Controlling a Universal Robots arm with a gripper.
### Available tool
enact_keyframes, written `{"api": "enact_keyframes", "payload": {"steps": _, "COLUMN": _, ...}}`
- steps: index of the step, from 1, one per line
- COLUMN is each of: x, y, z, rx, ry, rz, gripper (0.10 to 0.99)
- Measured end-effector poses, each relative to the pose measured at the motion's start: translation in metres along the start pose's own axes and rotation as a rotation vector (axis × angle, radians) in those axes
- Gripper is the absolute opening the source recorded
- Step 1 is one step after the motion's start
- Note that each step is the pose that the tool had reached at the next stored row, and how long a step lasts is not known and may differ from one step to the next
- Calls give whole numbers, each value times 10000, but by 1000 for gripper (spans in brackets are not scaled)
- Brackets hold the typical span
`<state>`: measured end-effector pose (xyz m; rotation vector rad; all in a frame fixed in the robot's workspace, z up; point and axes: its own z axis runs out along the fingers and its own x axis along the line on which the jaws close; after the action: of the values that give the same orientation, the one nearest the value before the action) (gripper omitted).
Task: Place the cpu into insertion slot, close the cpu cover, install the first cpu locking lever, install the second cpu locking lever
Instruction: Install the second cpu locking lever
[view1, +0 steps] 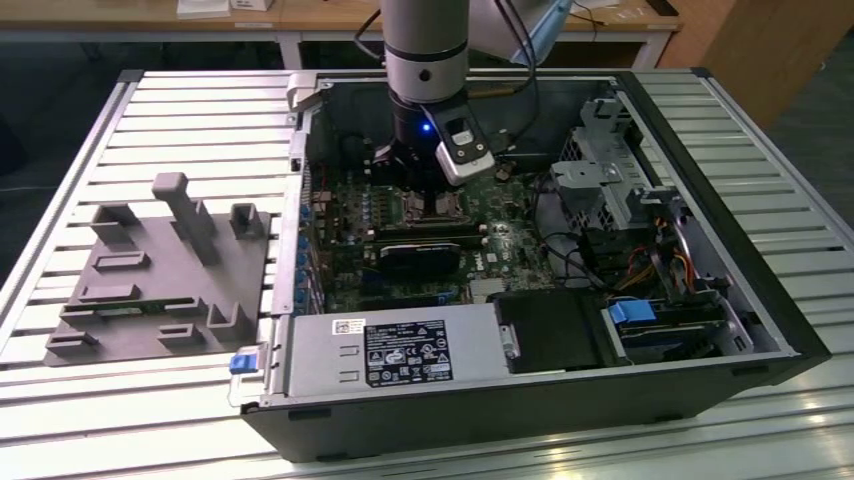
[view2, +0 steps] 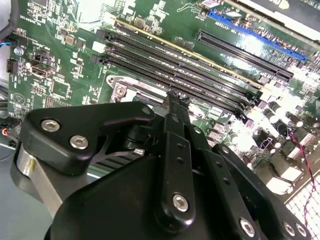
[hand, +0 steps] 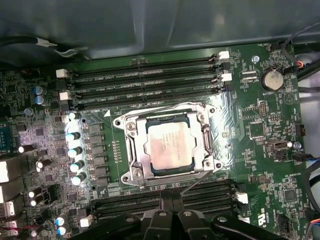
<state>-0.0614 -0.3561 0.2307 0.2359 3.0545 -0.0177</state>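
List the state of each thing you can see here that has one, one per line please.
cpu: seated in the insertion slot, pale face up.
cpu cover: down flat around the cpu.
insertion slot: filled, framed by the cover.
claw: low over the motherboard beside the slot, holding nothing that shows.
computer case: lying on its side, open.
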Motion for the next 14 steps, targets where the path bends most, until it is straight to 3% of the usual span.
{"api": "enact_keyframes", "payload": {"steps": 3, "x": -2, "y": -18, "z": 16, "rx": -131, "ry": 22, "rz": -17, "gripper": 102}}
{"api": "enact_keyframes", "payload": {"steps": 7, "x": -3, "y": -41, "z": 39, "rx": -473, "ry": 74, "rz": -19, "gripper": 102}}
{"api": "enact_keyframes", "payload": {"steps": 14, "x": -2, "y": -123, "z": 70, "rx": -690, "ry": 108, "rz": -24, "gripper": 102}}
